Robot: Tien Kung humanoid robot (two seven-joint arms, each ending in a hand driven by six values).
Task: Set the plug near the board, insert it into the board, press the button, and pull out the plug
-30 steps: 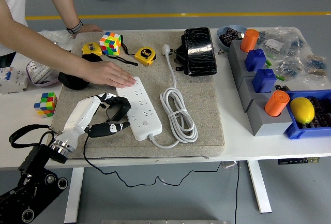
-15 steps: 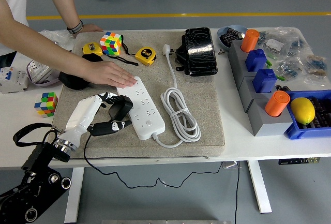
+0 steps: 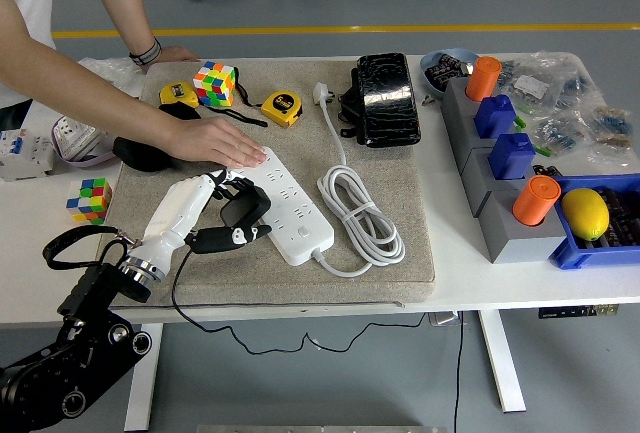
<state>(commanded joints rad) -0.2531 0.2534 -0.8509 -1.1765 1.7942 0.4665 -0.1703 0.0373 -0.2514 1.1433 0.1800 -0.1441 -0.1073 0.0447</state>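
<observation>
A white power strip (image 3: 285, 203), the board, lies slanted on the grey mat (image 3: 400, 253), its white cable coiled to the right (image 3: 362, 215). My left hand (image 3: 228, 215) is shut on a black plug (image 3: 243, 208) and holds it at the strip's left edge, touching or just over it. The plug's thin black cord (image 3: 185, 298) trails down off the table's front. A person's hand (image 3: 215, 140) lies flat on the strip's far end. My right arm is out of view.
Two yellow tape measures (image 3: 280, 107), a colour cube (image 3: 213, 83) and a black pouch (image 3: 384, 98) sit at the mat's far side. A second cube (image 3: 90, 199) is at left. Grey blocks with orange and blue pieces (image 3: 510, 158) and a blue bin with a lemon (image 3: 584, 213) are right.
My left hand moved right with the plug, reaching the strip's edge. The strip and its coiled cable slid and turned to the right. The person's hand stays on the strip.
</observation>
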